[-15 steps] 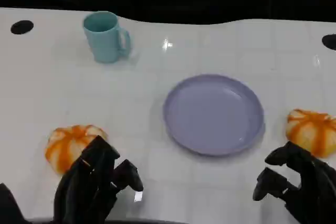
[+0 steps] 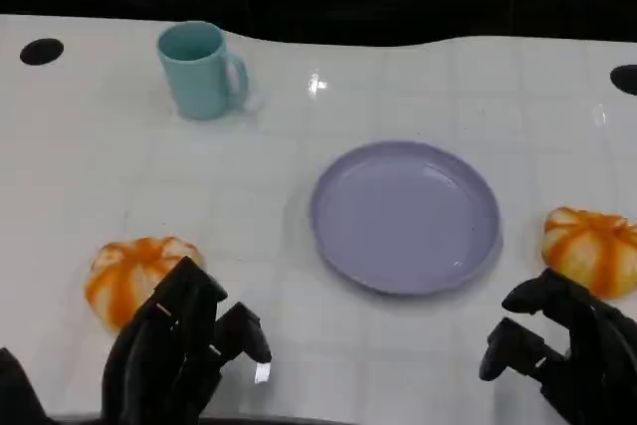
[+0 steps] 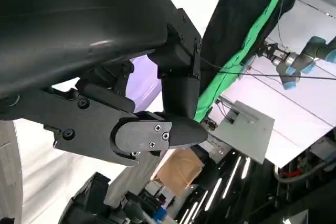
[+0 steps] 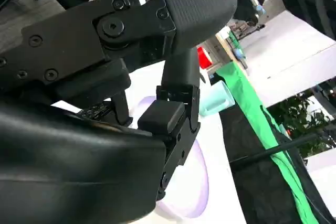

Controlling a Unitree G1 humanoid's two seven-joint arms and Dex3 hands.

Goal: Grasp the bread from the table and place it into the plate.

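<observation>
Two orange-and-cream striped bread buns lie on the white table: one bun (image 2: 137, 276) at the left, the other bun (image 2: 591, 249) at the right edge. A lilac plate (image 2: 405, 216) sits between them, with nothing on it. My left hand (image 2: 179, 350) hovers just in front of the left bun, fingers apart, holding nothing. My right hand (image 2: 562, 350) is low at the right, just in front of the right bun, fingers apart and holding nothing. A sliver of the plate (image 3: 144, 80) appears past my left hand (image 3: 131, 103), and part of the plate (image 4: 191, 182) past my right hand (image 4: 157, 77).
A light-blue mug (image 2: 202, 70) stands at the back left; the mug (image 4: 218, 100) also shows in the right wrist view. Black round holes mark the table at the far left (image 2: 41, 51) and far right (image 2: 625, 78). Beyond the back edge it is dark.
</observation>
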